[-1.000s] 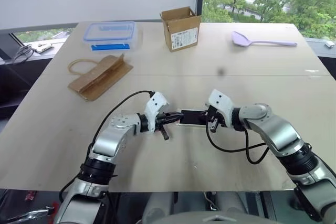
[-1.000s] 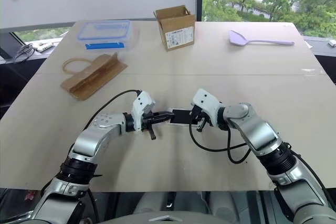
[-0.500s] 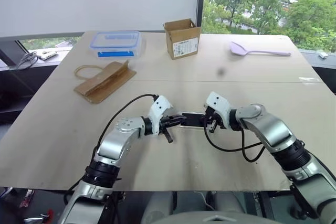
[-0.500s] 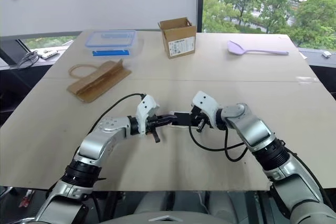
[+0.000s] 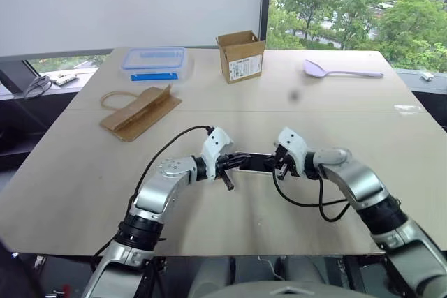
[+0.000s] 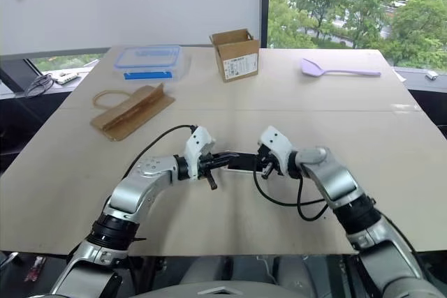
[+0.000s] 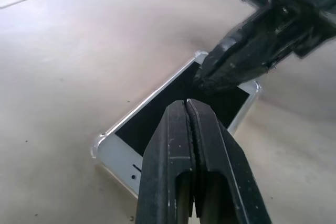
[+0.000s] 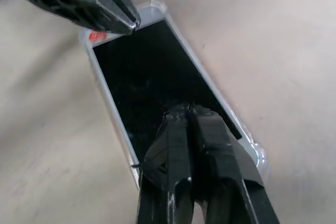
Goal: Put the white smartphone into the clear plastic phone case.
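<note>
phone: white smartphone lies screen-up inside clear plastic phone case, between my tools | grip: left gripper and right gripper both closed, empty | why: I press the tips to seat it, I judge

Brought the right fingers down a little, onto the screen of the white smartphone at the end nearest them. Rolled that wrist somewhat and let the forearm sink closer to the counter. Could not tell whether the smartphone shifted at all inside the clear plastic phone case under the fingers. Tilted the head views upward meanwhile, so that everything beyond the fingers slid lower and more of the window came in: a shift of the camera, not of the things.
</note>
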You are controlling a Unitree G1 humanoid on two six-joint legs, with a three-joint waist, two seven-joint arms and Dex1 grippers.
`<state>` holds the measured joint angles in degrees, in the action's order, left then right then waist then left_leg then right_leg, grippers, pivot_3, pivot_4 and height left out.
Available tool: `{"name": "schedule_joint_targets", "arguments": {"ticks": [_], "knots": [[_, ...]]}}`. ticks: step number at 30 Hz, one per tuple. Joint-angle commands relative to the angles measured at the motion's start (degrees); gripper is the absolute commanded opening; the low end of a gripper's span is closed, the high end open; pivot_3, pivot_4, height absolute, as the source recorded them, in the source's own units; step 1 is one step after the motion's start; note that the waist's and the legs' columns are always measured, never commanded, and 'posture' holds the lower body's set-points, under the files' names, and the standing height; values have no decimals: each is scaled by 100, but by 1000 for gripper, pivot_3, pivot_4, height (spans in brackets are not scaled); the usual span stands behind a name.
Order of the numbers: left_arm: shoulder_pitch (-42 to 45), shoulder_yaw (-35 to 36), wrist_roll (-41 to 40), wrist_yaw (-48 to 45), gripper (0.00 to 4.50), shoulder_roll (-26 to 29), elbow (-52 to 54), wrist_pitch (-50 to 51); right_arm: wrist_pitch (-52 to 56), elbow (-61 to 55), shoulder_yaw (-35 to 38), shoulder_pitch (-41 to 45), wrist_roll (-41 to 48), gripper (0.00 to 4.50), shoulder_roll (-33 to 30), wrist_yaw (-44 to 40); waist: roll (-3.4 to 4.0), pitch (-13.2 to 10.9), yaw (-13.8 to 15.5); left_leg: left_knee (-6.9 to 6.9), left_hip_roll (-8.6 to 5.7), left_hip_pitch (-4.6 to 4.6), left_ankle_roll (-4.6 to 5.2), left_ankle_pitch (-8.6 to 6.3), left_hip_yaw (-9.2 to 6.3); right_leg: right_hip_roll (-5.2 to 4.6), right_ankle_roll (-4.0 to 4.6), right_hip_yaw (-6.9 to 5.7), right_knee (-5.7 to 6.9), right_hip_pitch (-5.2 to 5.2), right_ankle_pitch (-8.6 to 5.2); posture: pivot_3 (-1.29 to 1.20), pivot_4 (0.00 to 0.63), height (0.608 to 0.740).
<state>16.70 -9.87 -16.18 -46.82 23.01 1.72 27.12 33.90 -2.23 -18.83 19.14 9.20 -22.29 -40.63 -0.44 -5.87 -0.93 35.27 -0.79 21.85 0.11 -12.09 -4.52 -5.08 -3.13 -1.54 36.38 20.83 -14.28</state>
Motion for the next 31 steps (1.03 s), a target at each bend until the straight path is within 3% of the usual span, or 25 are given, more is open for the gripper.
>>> {"name": "schedule_joint_targets", "arguments": {"ticks": [1, 3, 4, 5, 8, 12, 13, 21, 31], "knots": [[24, 393, -245, 131, 20, -134, 183, -280, -983, 412, 362, -882, -24, 0, -3, 196, 5, -66, 8, -4, 0, 11, 0, 0, -3, 0, 0, -3, -11, 5, 0, 0, 150, 740], [42, 700, -529, 228, 20, -285, 235, -283, -1207, -188, 981, -1137, 591, 0, 146, 62, 33, -116, 30, -4, 0, 43, 1, 0, -3, 1, -1, -5, -26, 30, 1, 0, 150, 740], [49, 850, -657, 303, 262, -369, 269, -273, -1316, -442, 1128, -1248, 707, 611, 111, -15, 48, -141, 51, -4, -3, 97, 3, 2, -3, 2, -2, -6, -27, 77, 2, 0, 150, 740], [54, 968, -767, 350, 541, -423, 312, -242, -1385, -633, 1198, -1317, 689, 855, 48, 8, 52, -167, 74, -1, -10, 130, 10, 9, -1, 6, -12, -10, -27, 109, 13, 0, 150, 740], [-48, 1152, -1002, 335, 1729, -420, 573, -136, -1406, -1253, 1440, -1517, 823, 2265, -178, 21, 39, -223, 82, 18, -27, 204, 32, 27, 3, 46, -15, -18, 4, 186, 55, 0, 150, 740], [-391, 1345, -1344, 145, 3780, -124, 1029, 106, -1356, -1940, 1885, -1915, 1046, 4327, -789, -244, 31, -295, 72, 0, -47, 213, 23, 31, 19, 31, -31, -10, -17, 189, 41, 0, 150, 740], [-466, 1385, -1417, 120, 4260, -58, 1113, 141, -1337, -2036, 1987, -2004, 1088, 4500, -921, -289, 31, -317, 55, -3, -49, 213, 33, 25, 23, 30, -32, -7, -23, 189, 40, 0, 150, 740], [-1388, 1594, -1728, -268, 4397, 644, 1903, 150, -1220, -2639, 3029, -2813, 1475, 4500, -1674, -502, 7, -395, 62, -2, -43, 212, 47, 17, 22, 32, -47, -11, -27, 187, 30, 0, 150, 740], [-2511, 1954, -1806, -380, 4397, 1122, 2454, 29, -1238, -2573, 3832, -3350, 1703, 4500, -2012, -699, 6, -395, 120, 5, -26, 203, 47, 17, 25, 39, -24, -8, -17, 186, 17, 0, 150, 740]]}}
